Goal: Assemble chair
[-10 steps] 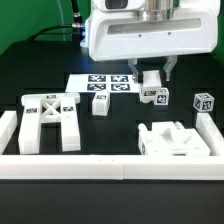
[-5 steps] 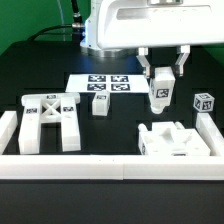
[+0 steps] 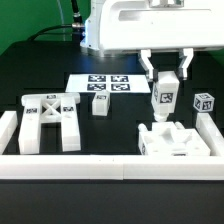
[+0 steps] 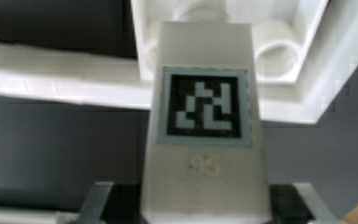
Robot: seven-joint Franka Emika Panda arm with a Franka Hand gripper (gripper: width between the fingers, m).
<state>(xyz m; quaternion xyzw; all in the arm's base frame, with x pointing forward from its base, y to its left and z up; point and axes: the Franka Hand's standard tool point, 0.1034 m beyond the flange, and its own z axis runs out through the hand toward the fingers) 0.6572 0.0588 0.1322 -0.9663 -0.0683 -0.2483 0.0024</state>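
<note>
X-braced frame (image 3: 50,120) is sitting lower left; seat slab (image 3: 172,140) is lying lower right. The fingers (image 3: 153,70) are clamping 1 tagged post (image 3: 163,100) upright just above the slab. Likely rigid, light, slick; its flat upper sides are offering the hold.

Arm's white wrist housing (image 3: 150,25) toward the exterior view's right, pointing down at a slant, gripper (image 3: 166,80) beneath it, both fingers (image 3: 152,72) clamped against an upright post (image 3: 165,102)
</note>
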